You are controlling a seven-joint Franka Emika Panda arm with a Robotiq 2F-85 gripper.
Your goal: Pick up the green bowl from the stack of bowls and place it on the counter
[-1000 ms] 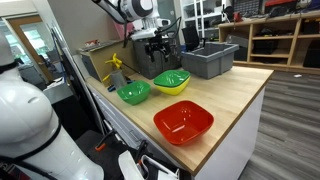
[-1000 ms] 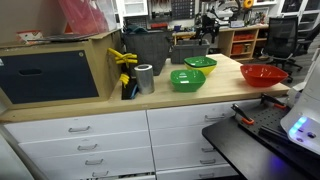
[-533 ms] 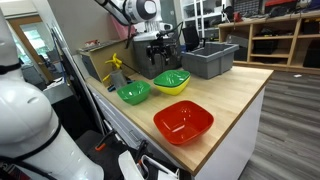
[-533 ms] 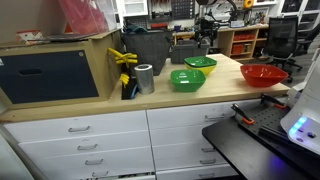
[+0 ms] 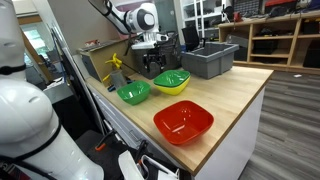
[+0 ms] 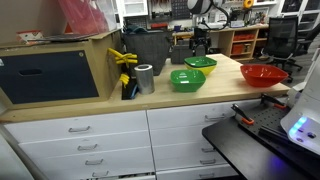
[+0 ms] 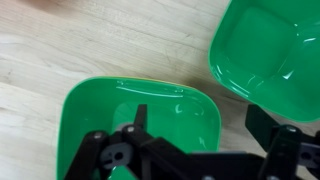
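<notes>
The green bowl (image 5: 172,77) sits on top of the stack of bowls (image 5: 176,89), whose yellow outer bowl shows below it; the blue bowl is hidden. Both stand on the wood counter (image 5: 236,95). The stack also shows in an exterior view (image 6: 200,63). My gripper (image 5: 152,56) hangs open and empty just above the stack. In the wrist view my gripper (image 7: 200,112) straddles the green bowl's (image 7: 100,120) right rim, with one finger over the inside and the other over the counter (image 7: 60,45).
A smaller green bowl (image 5: 134,93) (image 6: 187,79) (image 7: 270,45) sits beside the stack. A red bowl (image 5: 183,121) (image 6: 263,73) lies near the counter's end. A grey bin (image 5: 209,60) stands behind the stack. A metal can (image 6: 145,78) and yellow items (image 6: 124,60) are by the cabinet.
The arm's wrist has turned and shifted slightly over the stack. The bowls have not moved.
</notes>
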